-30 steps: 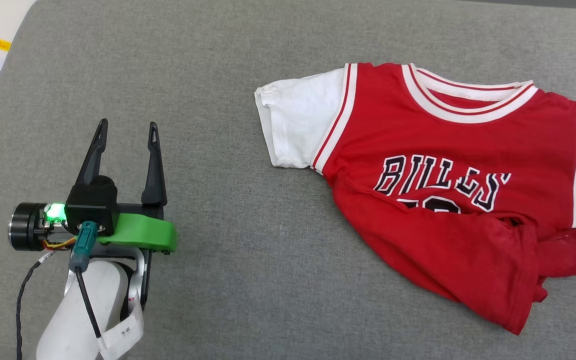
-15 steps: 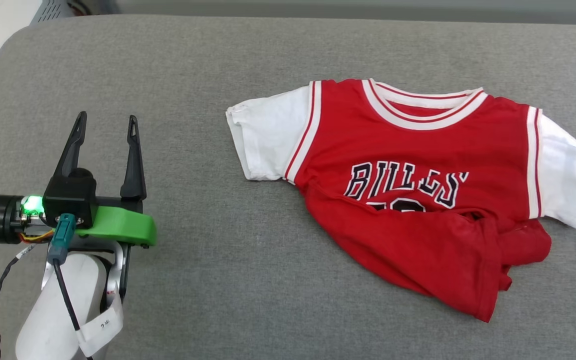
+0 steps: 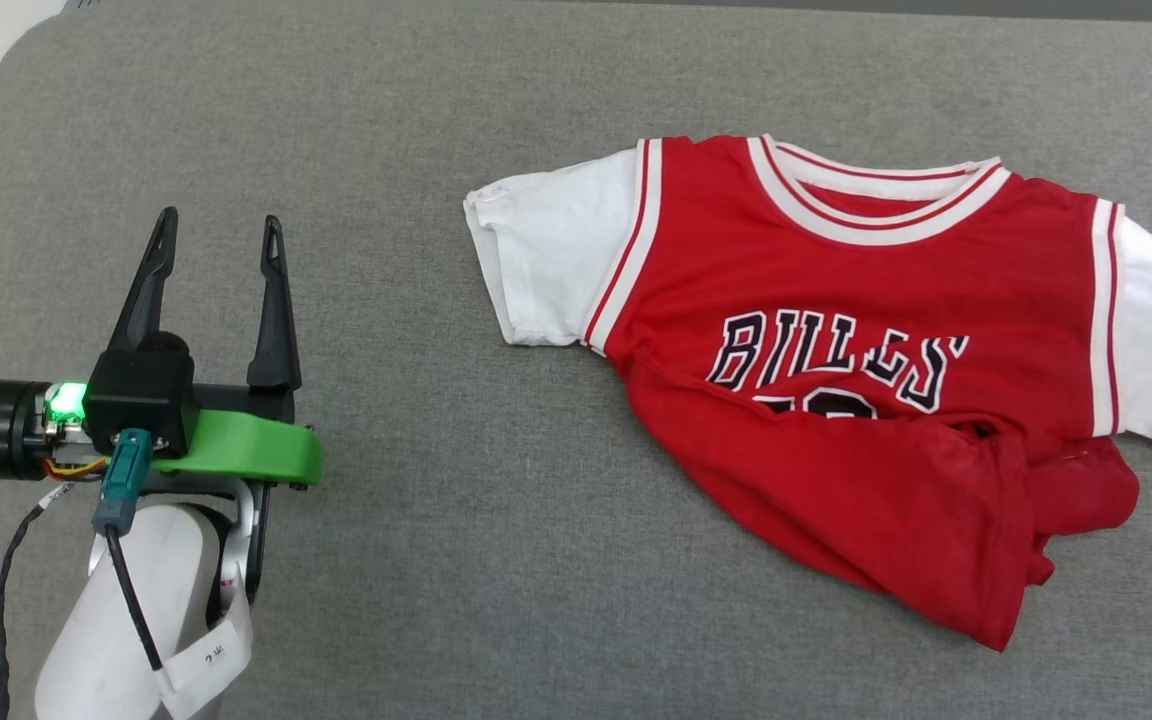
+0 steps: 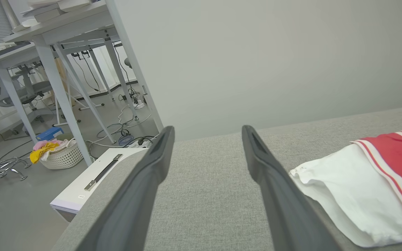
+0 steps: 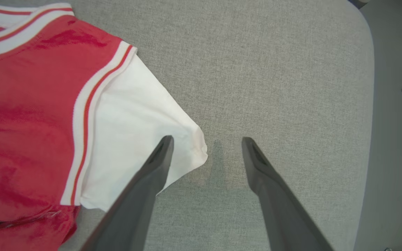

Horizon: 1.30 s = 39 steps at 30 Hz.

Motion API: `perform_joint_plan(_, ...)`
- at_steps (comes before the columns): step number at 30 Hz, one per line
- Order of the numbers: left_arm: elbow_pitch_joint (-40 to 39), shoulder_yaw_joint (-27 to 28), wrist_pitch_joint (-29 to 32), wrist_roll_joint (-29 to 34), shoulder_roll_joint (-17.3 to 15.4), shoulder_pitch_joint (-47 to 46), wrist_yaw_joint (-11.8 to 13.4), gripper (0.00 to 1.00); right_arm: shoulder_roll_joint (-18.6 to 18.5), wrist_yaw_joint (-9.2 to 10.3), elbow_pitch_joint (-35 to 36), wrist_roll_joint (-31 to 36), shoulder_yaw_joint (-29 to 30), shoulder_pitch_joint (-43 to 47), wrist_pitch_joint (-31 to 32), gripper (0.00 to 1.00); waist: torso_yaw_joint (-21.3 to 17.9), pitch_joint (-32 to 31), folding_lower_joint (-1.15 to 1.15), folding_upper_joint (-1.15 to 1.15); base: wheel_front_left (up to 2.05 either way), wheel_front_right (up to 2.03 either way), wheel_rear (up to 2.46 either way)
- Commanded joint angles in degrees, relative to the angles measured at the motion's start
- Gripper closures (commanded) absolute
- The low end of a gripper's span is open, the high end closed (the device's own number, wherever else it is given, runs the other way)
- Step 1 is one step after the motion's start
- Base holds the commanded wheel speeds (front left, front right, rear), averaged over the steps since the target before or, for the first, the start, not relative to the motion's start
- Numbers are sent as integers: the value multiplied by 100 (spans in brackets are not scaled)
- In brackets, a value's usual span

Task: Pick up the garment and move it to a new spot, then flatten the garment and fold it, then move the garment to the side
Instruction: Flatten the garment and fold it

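surface: grey fabric-covered tabletop point(image 3: 496, 560), rounded corners; plain pale wall point(image 4: 257, 52) behind, white desks point(image 4: 61, 87) and a laundry basket point(image 4: 59, 157) on the floor off to one side
garment: red jersey tee point(image 3: 836, 290), face up on the tabletop, toward the robot's right, collar point(image 3: 876, 200) on the far side
lettering: "BULLS" point(image 3: 836, 360) readable, number below mostly covered
sleeves: left sleeve point(image 3: 556, 260) lies flat-ish; right sleeve point(image 5: 134, 139) spread, its corner under the right end effector's finger in the wrist view
hem: lower hem point(image 3: 936, 520) flipped up and bunched over the front, skewed to the right
left end effector: point(image 3: 221, 220) fingers spread, holding nothing, over bare tabletop well apart from the garment
right end effector: point(image 5: 207, 139) fingers spread, nothing between them, over the right sleeve corner; contact with the cloth cannot be told
step (judged): garment lies free, not held; flattening looks like the step in hand, folding not begun
next move (judged): needs a pinch on the right sleeve corner, draw it out to the right; the left end effector must come across to hold or tension the left side
risk (judged): a one-sided pull may drag the whole tee instead of unfolding it
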State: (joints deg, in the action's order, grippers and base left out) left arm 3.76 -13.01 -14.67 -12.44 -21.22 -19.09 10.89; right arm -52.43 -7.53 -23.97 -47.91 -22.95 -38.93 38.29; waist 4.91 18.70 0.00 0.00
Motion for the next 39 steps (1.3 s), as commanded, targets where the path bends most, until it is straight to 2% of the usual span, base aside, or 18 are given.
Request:
perform_joint_plan(1, -39, -5, -33, 71, 32, -55, -3, 0, 70, 4, -111, -20, 23, -27, 67, 0, 135, 164, 0, 0, 0, 0, 0)
perform_joint_plan(10, -226, 50, -33, 130, 52, -97, 49, 0, 575, 4, -969, 307, 80, -33, -120, 0, 231, 561, 0, 0, 0, 0, 0)
perform_joint_plan(11, -257, 55, -33, 140, 65, -79, 74, 0, 791, 4, -1180, 287, -110, 77, -135, 0, 228, 618, 0, 0, 0, 0, 0)
perform_joint_plan(14, -246, 55, -33, 146, 67, -47, 100, 0, 867, 4, -1279, 188, -262, 181, -222, 0, 194, 599, 0, 0, 0, 0, 0)
perform_joint_plan(15, -236, 54, -33, 146, 65, -36, 106, 0, 865, 4, -1292, 170, -277, 186, -301, 28, 179, 579, 0, 0, 0, 0, 0)
perform_joint_plan(16, -227, 55, -33, 146, 63, -27, 110, 0, 852, 4, -1292, 174, -293, 184, -381, 100, 165, 561, 0, 0, 0, 0, 0)
perform_joint_plan(24, -46, -27, -10, 173, -59, -109, -5, 0, 607, 4, -936, 286, -195, 120, -1699, 100, -12, 169, 0, 0, 0, 0, 0)
perform_joint_plan(29, 28, -92, 162, 33, -193, -394, -323, 0, 416, 4, -439, 388, 54, 290, -2374, 100, -179, -91, 0, 0, 0, 0, 0)
perform_joint_plan(35, 189, -177, 787, -214, -502, -1052, -915, 0, 361, 4, 443, 575, 426, 902, -2695, 100, -403, -241, 0, 0, 0, 0, 0)
perform_joint_plan(38, 378, -239, 1378, -536, -603, -1435, -1332, 0, 463, 4, 847, 720, 668, 1173, -2667, 100, -510, -242, 0, 0, 0, 0, 0)
perform_joint_plan(39, 603, -360, 2011, -827, -669, -1766, -1588, 0, 582, 4, 1146, 850, 850, 1360, -2602, 100, -585, -205, 0, 0, 0, 0, 0)
